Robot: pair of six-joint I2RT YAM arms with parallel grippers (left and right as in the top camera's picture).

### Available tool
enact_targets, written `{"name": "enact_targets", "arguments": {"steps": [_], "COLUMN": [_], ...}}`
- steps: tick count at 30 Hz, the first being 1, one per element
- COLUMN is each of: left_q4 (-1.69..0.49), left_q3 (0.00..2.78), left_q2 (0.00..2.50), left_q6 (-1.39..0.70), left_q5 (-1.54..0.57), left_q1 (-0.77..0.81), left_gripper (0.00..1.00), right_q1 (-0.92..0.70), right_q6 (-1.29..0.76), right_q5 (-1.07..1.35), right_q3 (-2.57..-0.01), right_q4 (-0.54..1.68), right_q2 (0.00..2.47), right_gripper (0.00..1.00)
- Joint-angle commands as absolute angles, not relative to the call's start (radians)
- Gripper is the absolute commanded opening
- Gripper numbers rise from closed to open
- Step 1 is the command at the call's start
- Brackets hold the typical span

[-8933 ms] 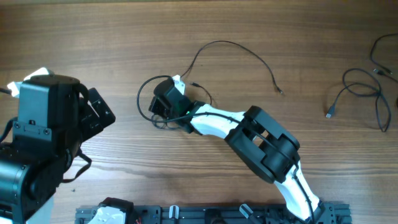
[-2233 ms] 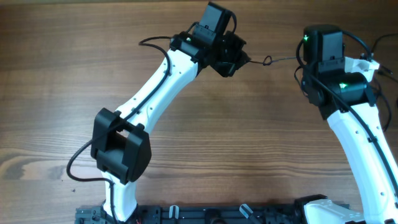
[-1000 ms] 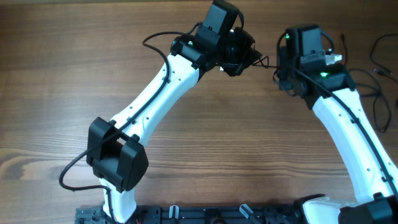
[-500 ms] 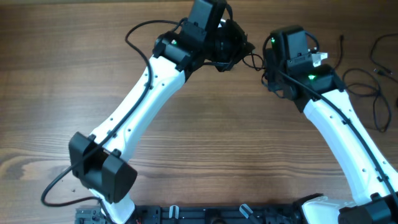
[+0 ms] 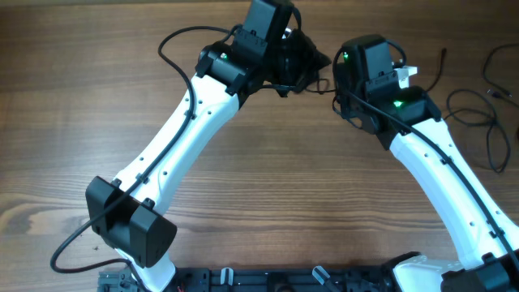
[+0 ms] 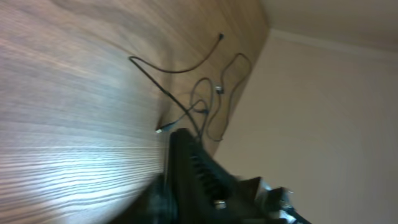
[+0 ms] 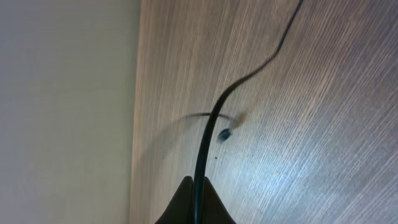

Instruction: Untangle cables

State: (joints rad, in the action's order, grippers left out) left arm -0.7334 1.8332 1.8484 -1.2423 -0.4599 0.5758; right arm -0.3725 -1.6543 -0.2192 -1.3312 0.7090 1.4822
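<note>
At the far middle of the table my two grippers stand close together, and a thin black cable (image 5: 323,82) sags in a small loop between them. The right gripper (image 5: 340,83) is shut on this cable (image 7: 208,134), which rises from between its fingertips (image 7: 198,185) and curves off over the wood. The left gripper (image 5: 311,68) sits at the cable's other end. In the left wrist view only one dark, blurred finger (image 6: 190,167) shows, so its opening and any hold on the cable are unclear. More looped cables (image 6: 208,106) lie beyond it.
Loose cables (image 5: 472,118) lie in loops at the far right of the table, with another cable (image 5: 496,71) near the right edge. The left arm (image 5: 186,138) stretches diagonally over the table's middle, and the right arm (image 5: 438,178) covers the right side.
Both arms have shifted left and the grippers have drawn closer, so the cable between them hangs slacker. The left arm's elbow has swung left and down.
</note>
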Motion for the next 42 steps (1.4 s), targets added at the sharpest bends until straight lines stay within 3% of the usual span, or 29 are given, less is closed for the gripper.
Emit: {"name": "enact_targets", "arguments": {"steps": [1,8,15,20,23,26,33,35,39,42], "left_q4": [-0.734,-0.716,-0.942,-1.018,-1.052,-1.097,-0.989,-0.890,-0.963,-1.018], "left_q3": [1.833,1.834,1.834,1.832,1.832,1.832,1.832,1.832,1.832,1.832], "left_q2": [1.825,1.781,1.741,1.766,1.782,1.797,1.829,1.853,1.877,1.895], "left_q6": [-1.128,-1.050,-1.080,-1.274,-1.457,-1.770,-2.173,-2.181,-2.181,-2.181], "left_q5": [-0.418,-0.426,-0.440,-0.436,-0.424,-0.502,-0.546,-0.477,-0.470,-0.460], "left_q1": [0.572,0.489,0.474,0.503,0.509,0.509,0.553,0.577,0.576,0.576], "left_gripper": [1.00,1.00,1.00,1.00,0.87,0.93,0.95,0.97,0.85,0.84], "right_q1": [-0.379,-0.379,-0.379,-0.379,-0.379,-0.379,-0.379,-0.379,-0.379,-0.377], "right_q6": [-1.641,-1.641,-1.652,-1.653,-1.652,-1.652,-1.651,-1.652,-1.652,-1.652], "right_q5": [-0.289,-0.323,-0.375,-0.378,-0.378,-0.378,-0.383,-0.393,-0.394,-0.410], "right_q3": [-1.336,-1.336,-1.336,-1.336,-1.336,-1.336,-1.336,-1.336,-1.336,-1.336], "right_q4": [0.706,0.707,0.697,0.695,0.699,0.700,0.705,0.731,0.772,0.780], "right_q2": [1.502,1.502,1.502,1.502,1.502,1.502,1.502,1.502,1.502,1.502], "right_gripper": [0.04,0.04,0.04,0.04,0.04,0.04,0.04,0.04,0.04,0.04]}}
